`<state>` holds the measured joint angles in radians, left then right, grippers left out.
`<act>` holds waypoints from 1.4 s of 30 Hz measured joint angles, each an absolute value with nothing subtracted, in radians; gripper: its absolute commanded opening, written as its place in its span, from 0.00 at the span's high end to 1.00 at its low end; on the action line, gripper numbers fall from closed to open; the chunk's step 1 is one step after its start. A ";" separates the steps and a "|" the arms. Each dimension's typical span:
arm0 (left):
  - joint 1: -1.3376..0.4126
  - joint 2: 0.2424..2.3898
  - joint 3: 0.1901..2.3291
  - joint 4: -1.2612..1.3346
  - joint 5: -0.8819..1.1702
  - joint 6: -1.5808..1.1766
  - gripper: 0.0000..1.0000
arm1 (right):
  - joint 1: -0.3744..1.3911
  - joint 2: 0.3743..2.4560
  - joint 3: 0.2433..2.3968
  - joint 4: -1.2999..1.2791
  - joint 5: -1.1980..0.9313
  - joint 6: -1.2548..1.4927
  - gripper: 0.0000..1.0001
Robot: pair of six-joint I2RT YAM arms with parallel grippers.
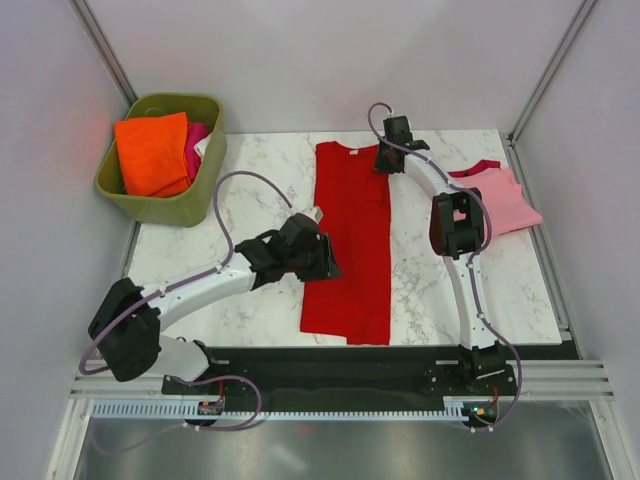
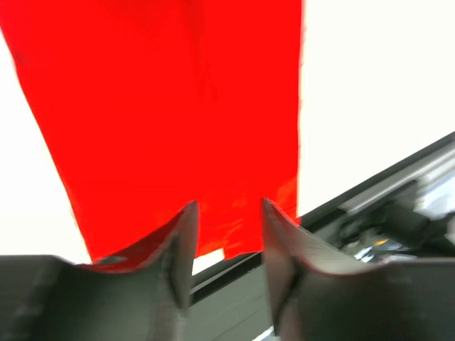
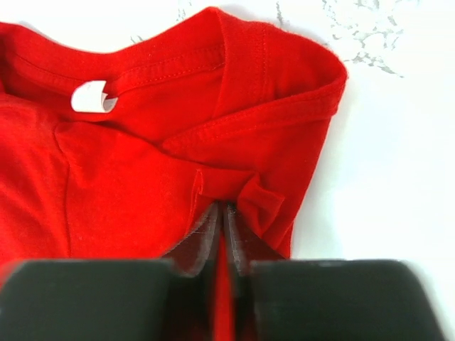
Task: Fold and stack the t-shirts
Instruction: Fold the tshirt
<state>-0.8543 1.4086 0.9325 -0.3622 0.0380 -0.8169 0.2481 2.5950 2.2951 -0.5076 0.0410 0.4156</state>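
Far left, off the worktop's (image 1: 250, 300) back corner, I see the olive tub (image 1: 205, 195) with an orange cloth (image 1: 152, 152) on top and a magenta cloth (image 1: 196, 140) tucked beside it. Left arm reaches in low from the near left. The left pincer (image 2: 227, 209) sits at the left edge of the red t-shirt (image 1: 350, 260), about halfway along it. It's released: jaws apart, red fabric showing through the gap, nothing pinched. The red t-shirt lies flat mid-worktop as a long narrow strip running far to near, with the collar (image 3: 178, 60) at the far end and the hem just short of the black base plate. The right arm stretches to the far end, where the right pincer (image 3: 222, 213) is clenched on the red t-shirt, with a small bunched fold of fabric caught between the jaws just below the collar on its right side. A white label (image 3: 89, 96) shows inside the neck opening. The pink t-shirt (image 1: 505, 200) sits at the far right of the worktop, well apart from the red one, dark pink trim at its far edge, left part hidden behind the right arm. Can't tell from here how neatly it's folded.
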 measured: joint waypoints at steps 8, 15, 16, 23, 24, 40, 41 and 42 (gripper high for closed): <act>-0.578 1.380 0.968 -0.351 0.168 -0.761 0.47 | 0.254 2.598 2.312 -0.495 -0.006 0.422 0.54; -0.510 1.501 1.065 -0.352 0.186 -0.717 0.47 | 0.257 2.516 2.232 -0.496 -0.041 0.404 0.48; -0.508 1.518 1.078 -0.350 0.186 -0.715 0.47 | 0.258 2.496 2.220 -0.495 -0.047 0.399 0.48; -0.498 1.634 1.153 -0.334 0.186 -0.701 0.48 | 0.274 2.251 2.045 -0.457 -0.069 0.382 0.71; -0.498 1.643 1.153 -0.332 0.186 -0.699 0.48 | 0.276 2.214 2.010 -0.452 -0.072 0.382 0.80; -0.494 1.645 1.120 -0.318 0.186 -0.679 0.51 | 0.298 2.101 1.668 -0.376 -0.064 0.400 1.00; -0.494 1.643 1.119 -0.318 0.186 -0.678 0.51 | 0.297 2.122 1.668 -0.374 -0.061 0.400 1.00; -0.494 1.641 1.117 -0.318 0.186 -0.677 0.51 | 0.297 2.144 1.668 -0.374 -0.056 0.401 1.00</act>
<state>-0.4938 1.6409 1.1168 -0.3180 0.1856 -0.6769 0.2970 2.1437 1.6676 -0.3740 -0.0555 0.4007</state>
